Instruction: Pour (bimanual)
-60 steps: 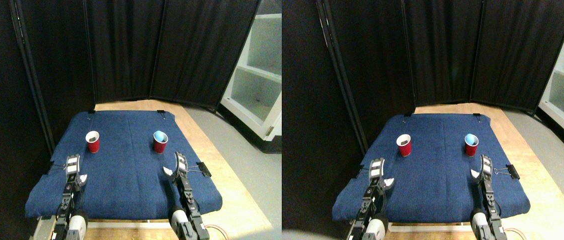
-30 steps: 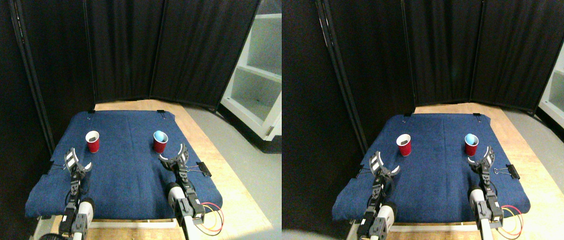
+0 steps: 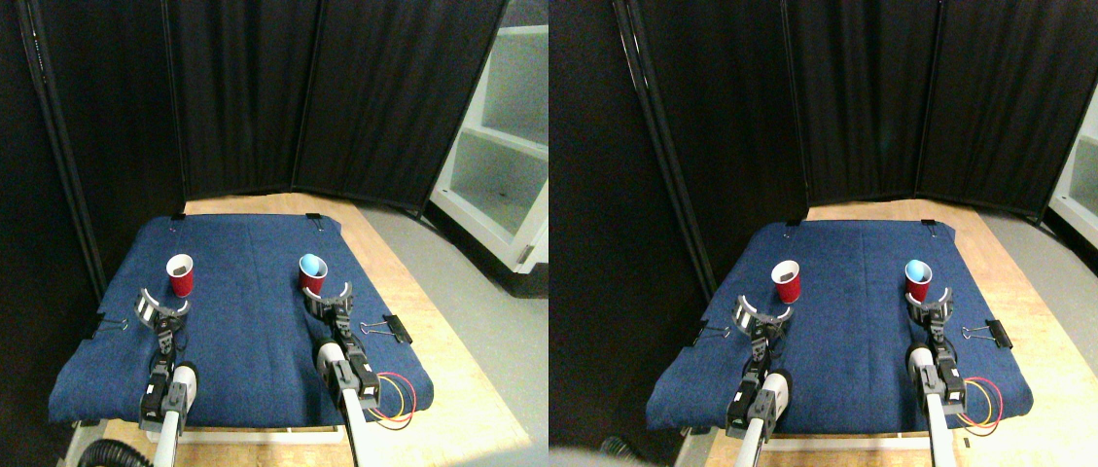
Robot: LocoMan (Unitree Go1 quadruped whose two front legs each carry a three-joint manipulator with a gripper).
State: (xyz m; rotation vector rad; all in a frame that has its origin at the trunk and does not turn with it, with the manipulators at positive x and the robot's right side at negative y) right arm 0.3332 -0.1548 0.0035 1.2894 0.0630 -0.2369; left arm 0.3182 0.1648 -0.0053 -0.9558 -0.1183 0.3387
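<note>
Both arms have pushed forward since a second ago, and my grippers now sit just short of the cups instead of back near the front of the cloth. Their jaws are still spread into wide forks.

My left gripper (image 3: 162, 305) is open, its curved jaws splayed just below the left cup (image 3: 180, 274). I see a small gap between jaw tips and cup, so I read it as near, not touching. That cup stands upright on the blue cloth (image 3: 247, 341), left of centre, with something dark inside; I cannot tell what.

My right gripper (image 3: 329, 295) is open too, its jaws fanned out right at the base of the right cup (image 3: 312, 275). From this angle the jaw tips overlap the cup's lower edge, and I cannot tell whether they touch it. That cup is upright as well, right of centre, with a pale blue thing showing in its mouth.

Neither cup is gripped or lifted. The two cups stand well apart, roughly level with each other across the cloth.

On the cloth's right edge, beside my right arm, lies a black binder clip (image 3: 395, 329). Red and yellow wires (image 3: 393, 399) loop out by that arm's base. Dark curtains (image 3: 315, 97) close off the back, and a white shelf (image 3: 500, 146) stands at the right.
</note>
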